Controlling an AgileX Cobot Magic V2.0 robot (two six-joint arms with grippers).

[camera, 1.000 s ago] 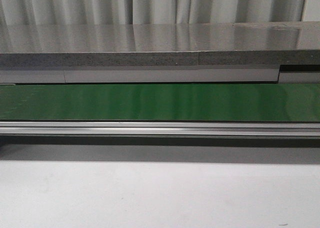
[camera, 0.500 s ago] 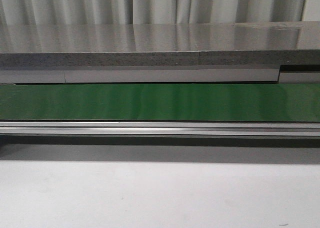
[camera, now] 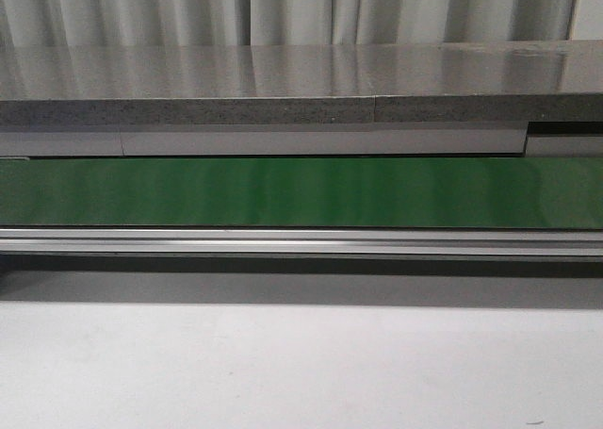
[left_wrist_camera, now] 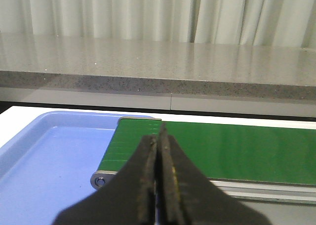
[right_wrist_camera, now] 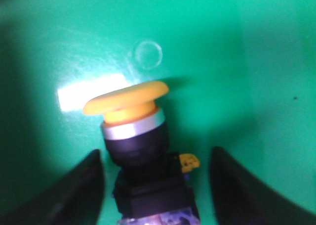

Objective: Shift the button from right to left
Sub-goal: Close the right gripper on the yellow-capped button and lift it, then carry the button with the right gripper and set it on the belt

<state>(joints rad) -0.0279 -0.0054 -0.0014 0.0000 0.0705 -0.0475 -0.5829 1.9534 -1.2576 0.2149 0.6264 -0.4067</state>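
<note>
The right gripper (right_wrist_camera: 157, 185) is spread wide around the button (right_wrist_camera: 140, 151), one finger on each side of its black body and neither touching it; the button lies on a green surface (right_wrist_camera: 237, 62) with its yellow cap pointing away from the wrist. This looks like the moment just before the grasp, so the next move is to close squarely on the body, below the cap. The left gripper (left_wrist_camera: 158, 156) is clenched on nothing, above the belt (left_wrist_camera: 237, 151) end beside a blue tray (left_wrist_camera: 49, 160). The front view shows neither arm.
</note>
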